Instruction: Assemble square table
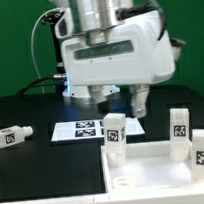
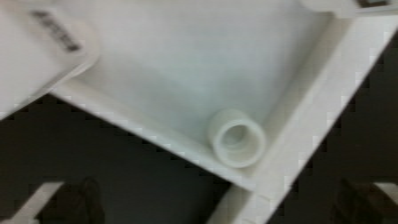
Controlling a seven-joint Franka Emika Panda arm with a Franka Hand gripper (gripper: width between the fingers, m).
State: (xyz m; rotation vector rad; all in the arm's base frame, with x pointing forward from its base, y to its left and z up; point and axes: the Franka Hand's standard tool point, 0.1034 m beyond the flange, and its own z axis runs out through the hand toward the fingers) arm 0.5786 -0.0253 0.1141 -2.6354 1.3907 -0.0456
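Note:
The white square panel [image 1: 156,170] lies at the front of the exterior view's right, rim up. Three white tagged legs stand on it: one at the back-left corner [image 1: 115,134], one at the back [image 1: 179,125], one at the right [image 1: 203,146]. A fourth leg [image 1: 11,136] lies loose on the exterior view's left. My gripper [image 1: 122,98] hangs open and empty just above and behind the panel's left corner. In the wrist view a panel corner [image 2: 169,95] with a round hole [image 2: 238,137] and two legs [image 2: 54,40] show; my gripper [image 2: 222,197] hangs above the rim.
The marker board [image 1: 87,129] lies flat on the black table behind the panel, under the gripper. A white rail on the table runs just in front of the panel.

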